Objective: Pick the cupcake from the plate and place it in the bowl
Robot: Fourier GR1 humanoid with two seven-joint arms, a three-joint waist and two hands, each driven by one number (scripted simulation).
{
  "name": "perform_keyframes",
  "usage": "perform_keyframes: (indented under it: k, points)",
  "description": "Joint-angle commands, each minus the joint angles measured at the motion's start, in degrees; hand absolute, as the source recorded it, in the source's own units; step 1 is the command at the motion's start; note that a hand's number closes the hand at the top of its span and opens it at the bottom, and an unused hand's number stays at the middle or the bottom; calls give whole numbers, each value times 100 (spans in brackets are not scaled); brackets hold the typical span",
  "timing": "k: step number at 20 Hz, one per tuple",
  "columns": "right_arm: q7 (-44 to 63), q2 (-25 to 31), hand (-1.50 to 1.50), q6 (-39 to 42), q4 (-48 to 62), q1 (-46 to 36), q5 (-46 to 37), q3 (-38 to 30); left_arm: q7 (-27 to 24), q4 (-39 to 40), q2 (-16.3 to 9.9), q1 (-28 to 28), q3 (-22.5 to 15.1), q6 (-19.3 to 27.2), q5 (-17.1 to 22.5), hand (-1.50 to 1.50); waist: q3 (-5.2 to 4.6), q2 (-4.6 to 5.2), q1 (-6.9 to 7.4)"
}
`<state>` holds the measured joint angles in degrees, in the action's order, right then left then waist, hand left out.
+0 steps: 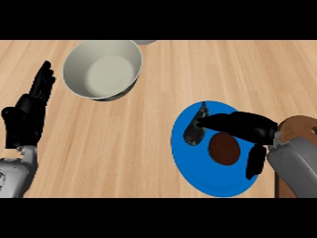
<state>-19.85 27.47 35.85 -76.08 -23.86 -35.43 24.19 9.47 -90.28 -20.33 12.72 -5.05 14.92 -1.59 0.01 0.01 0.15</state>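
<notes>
Brown cupcake (224, 148) on blue plate (188, 162), pale bowl (103, 69) well apart

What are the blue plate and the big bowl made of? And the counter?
The plate looks like glazed ceramic or plastic: flat, even blue, no pattern. The bowl looks like matte ceramic, plain off-white with soft shading inside. The counter looks like light wood, with grain lines running along it.

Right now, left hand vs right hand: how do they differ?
The left hand rests open, fingers straight, at the view's left over bare counter; the right hand is over the blue plate, fingers curled beside the cupcake. Left is nearer the bowl. Both are black on grey forearms.
</notes>
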Motion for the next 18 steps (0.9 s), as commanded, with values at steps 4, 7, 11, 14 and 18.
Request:
perform_keyframes:
  k: [4, 7, 11, 14, 18]
  points:
    - [-178, -494, -150, 35, 222, 97, -618, -220, 170, -215, 244, -85, 188, -205, -319, 0, 0, -3, -3]
    - [-630, -698, -150, -318, 1151, -340, -990, -76, 279, -448, 238, -127, 203, -232, -338, 0, 1, 3, 34]
    - [-1480, -439, 150, -974, 1188, -153, -1377, 8, 184, -25, 314, 232, 341, -267, -383, 0, 1, 8, 6]
    - [-1359, -665, 150, -764, 1134, -295, -1409, -159, -336, 154, 377, -49, 438, -431, -354, 0, -1, 5, 4]
    - [-1693, -769, 150, -1065, 1556, -233, -1440, -256, 264, -650, 321, -332, 323, -475, -431, 0, 2, -3, 40]
